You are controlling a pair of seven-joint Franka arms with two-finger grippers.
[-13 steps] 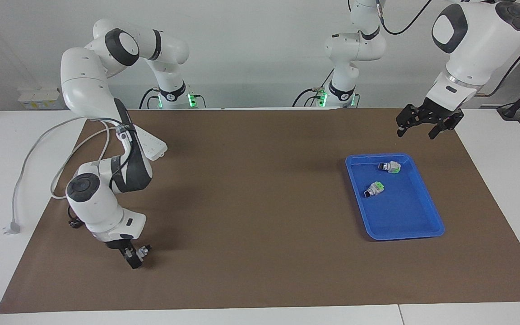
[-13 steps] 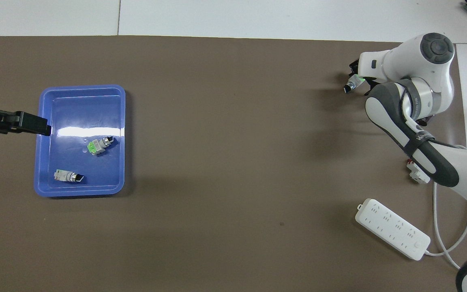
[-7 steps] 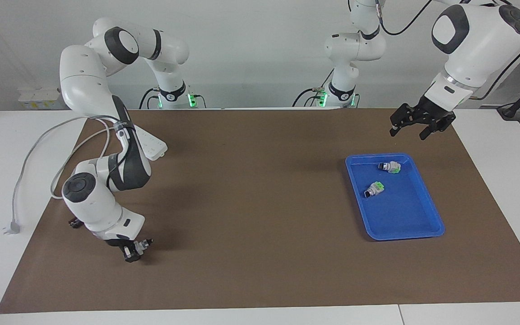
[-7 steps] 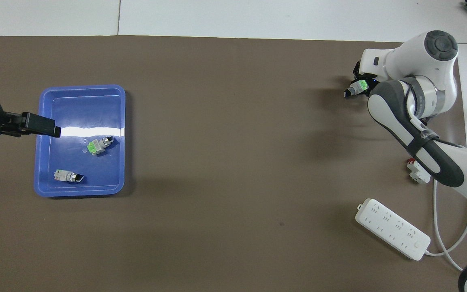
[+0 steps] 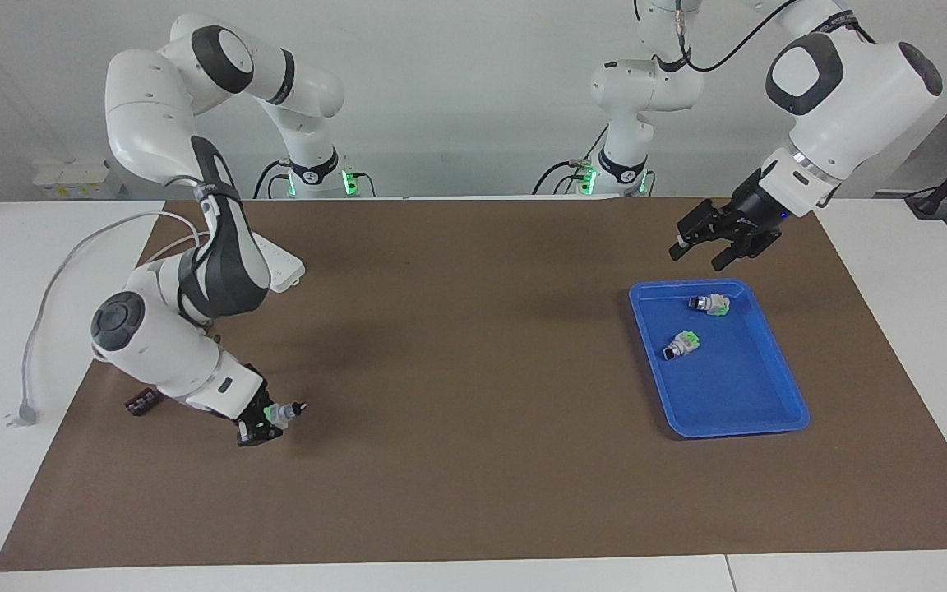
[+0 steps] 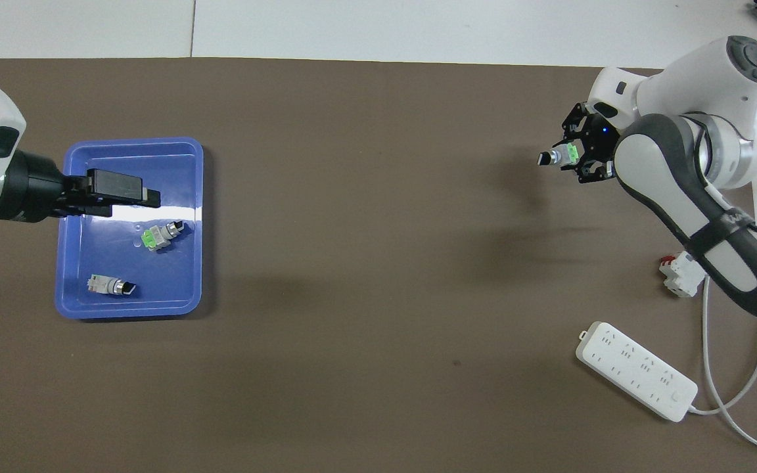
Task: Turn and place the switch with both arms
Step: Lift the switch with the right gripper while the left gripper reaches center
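Note:
My right gripper (image 5: 266, 421) is shut on a switch (image 5: 283, 411) with a green end and black knob tip. It holds the switch just above the brown mat at the right arm's end, knob pointing toward the table's middle. In the overhead view the same gripper (image 6: 581, 155) and switch (image 6: 557, 156) show. My left gripper (image 5: 705, 253) is open and empty, in the air over the blue tray (image 5: 728, 390); from above the left gripper (image 6: 130, 192) shows over the tray (image 6: 129, 142). Two more switches (image 5: 710, 304) (image 5: 681, 345) lie in the tray.
A white power strip (image 6: 635, 370) with its cable lies near the right arm's base. A white-and-red block (image 6: 677, 276) sits beside that arm. A small dark terminal block (image 5: 143, 402) lies on the mat next to the right arm's wrist. The mat's edge is near.
My right gripper has risen off the mat with the switch and swung toward the table's middle. My left gripper has moved in over the tray and dropped a little.

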